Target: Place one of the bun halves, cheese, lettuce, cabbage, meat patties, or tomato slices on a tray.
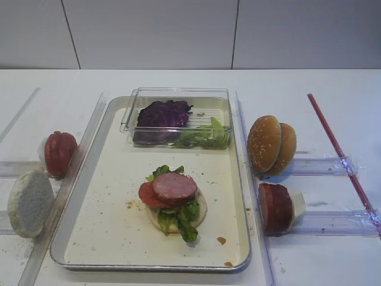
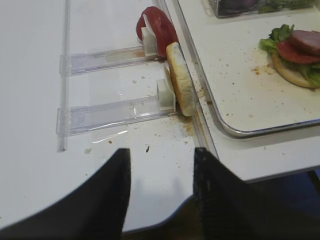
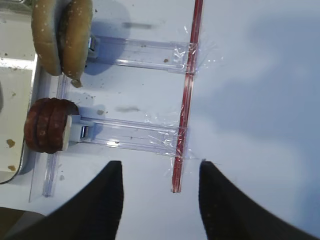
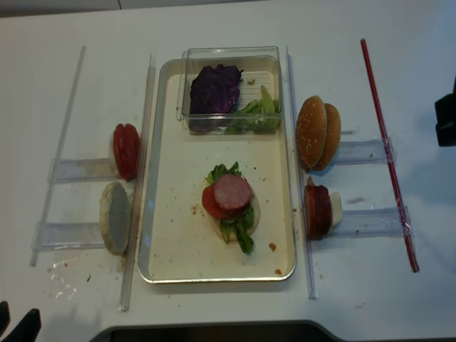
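Observation:
The tray [image 1: 240, 179] holds a stack: a pale bun half, lettuce, a tomato slice and a meat patty [image 1: 174, 186] on top. To its right stand sesame bun halves [image 1: 271, 145] and meat patties [image 1: 275, 207] on edge. On its left stand tomato slices [image 1: 59, 153] and a pale bun half [image 1: 30, 202]. Cabbage [image 1: 162, 113] and more lettuce [image 1: 205, 136] lie in a clear box. My right gripper [image 3: 160, 165] hangs open and empty over bare table, right of the patties [image 3: 47, 125]. My left gripper [image 2: 161, 150] is open and empty at the table's front edge, short of the pale bun half [image 2: 181, 85].
A red strip [image 1: 339, 152] runs along the table at the far right, its end between my right fingers in the wrist view. Clear plastic rails [image 2: 110, 112] hold the ingredients on both sides. The clear box [image 1: 178, 98] sits on the tray's back end.

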Robot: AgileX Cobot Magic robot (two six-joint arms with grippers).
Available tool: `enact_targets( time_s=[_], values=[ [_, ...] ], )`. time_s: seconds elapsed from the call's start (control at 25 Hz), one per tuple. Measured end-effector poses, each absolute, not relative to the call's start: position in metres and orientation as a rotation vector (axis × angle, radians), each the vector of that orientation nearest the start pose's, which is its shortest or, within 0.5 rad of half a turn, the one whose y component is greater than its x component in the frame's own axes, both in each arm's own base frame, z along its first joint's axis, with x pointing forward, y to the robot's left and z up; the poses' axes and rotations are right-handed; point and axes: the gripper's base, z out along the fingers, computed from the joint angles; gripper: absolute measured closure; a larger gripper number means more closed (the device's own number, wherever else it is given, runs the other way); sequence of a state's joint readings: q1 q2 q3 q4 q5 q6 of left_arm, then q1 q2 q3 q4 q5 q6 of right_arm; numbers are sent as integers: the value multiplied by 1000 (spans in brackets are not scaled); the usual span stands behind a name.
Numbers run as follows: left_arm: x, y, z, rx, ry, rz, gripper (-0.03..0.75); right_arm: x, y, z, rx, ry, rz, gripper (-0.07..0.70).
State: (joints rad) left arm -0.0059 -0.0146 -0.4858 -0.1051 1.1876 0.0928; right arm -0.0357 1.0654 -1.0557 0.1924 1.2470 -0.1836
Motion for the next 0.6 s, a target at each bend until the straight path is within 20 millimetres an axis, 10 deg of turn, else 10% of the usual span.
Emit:
enact_targets(
  time_s=[0.6],
  values=[
    [-12,-9,264,120,2163,-78,430,76,9,392,-178,2353,71,249]
  ],
)
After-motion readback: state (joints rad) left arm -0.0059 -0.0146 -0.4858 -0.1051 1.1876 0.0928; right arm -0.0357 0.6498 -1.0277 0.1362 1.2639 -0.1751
